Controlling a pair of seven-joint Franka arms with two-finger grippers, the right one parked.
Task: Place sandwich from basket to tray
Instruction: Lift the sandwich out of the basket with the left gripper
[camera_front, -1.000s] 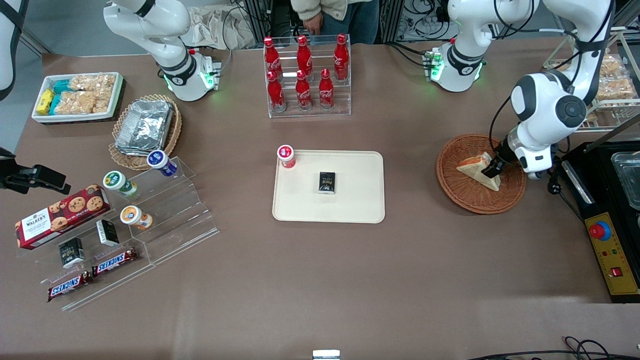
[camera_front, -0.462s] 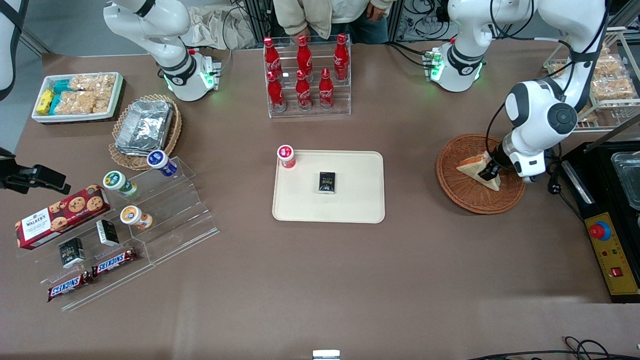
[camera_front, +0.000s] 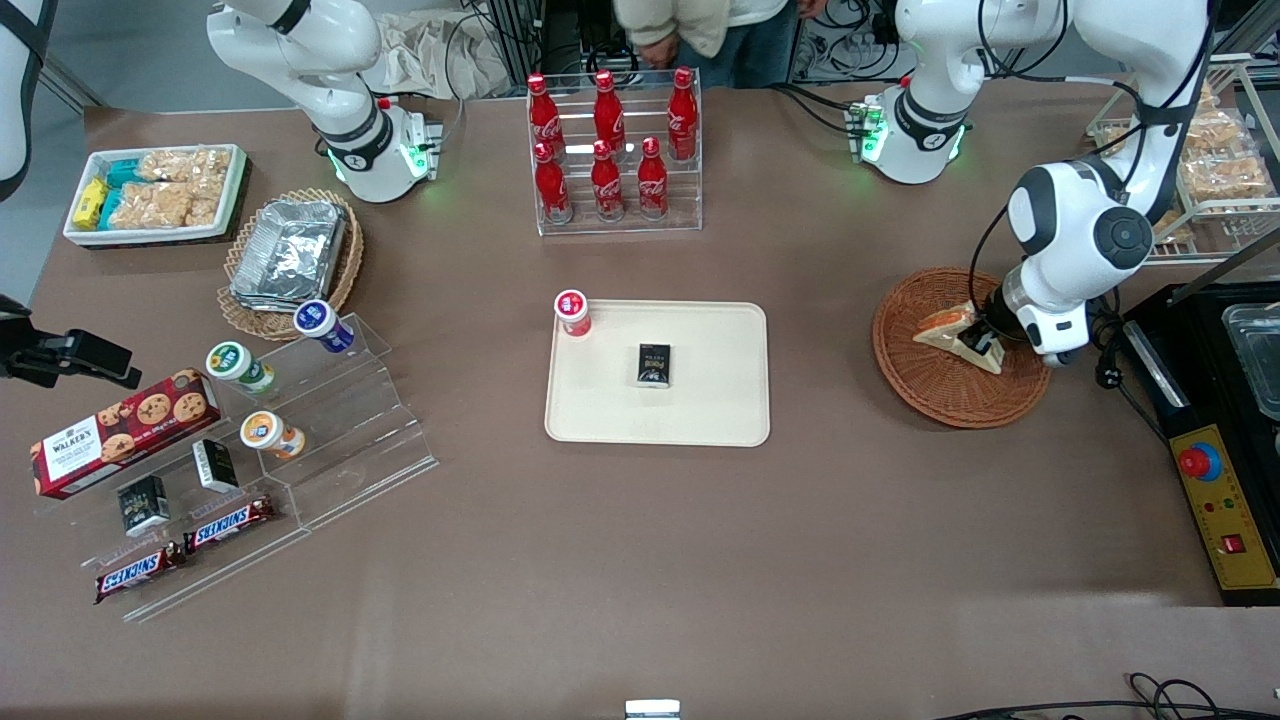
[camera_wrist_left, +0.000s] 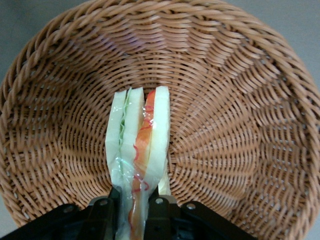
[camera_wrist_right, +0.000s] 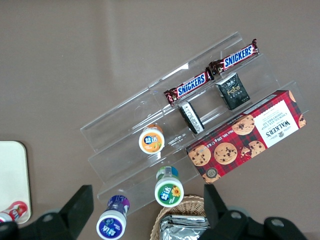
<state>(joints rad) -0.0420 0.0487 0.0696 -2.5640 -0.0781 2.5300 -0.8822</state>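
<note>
My wrist camera showed what the front view hid: the black two-finger gripper (camera_wrist_left: 136, 210) pinching the triangular white-bread sandwich (camera_wrist_left: 139, 150) by its edge, orange-red and green filling facing the lens. From the front, I saw the white left arm (camera_front: 1075, 235) bent low over the round reddish-brown wicker basket (camera_front: 935, 395), the sandwich inside it. The cream rectangular tray (camera_front: 720, 400) held a small black box (camera_front: 654, 364).

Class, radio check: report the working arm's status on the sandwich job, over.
Left gripper down in the round reddish-brown wicker basket, jaws shut on the triangular white-bread sandwich. Sandwich not yet out. Cream rectangular tray already carries a small black box.
</note>
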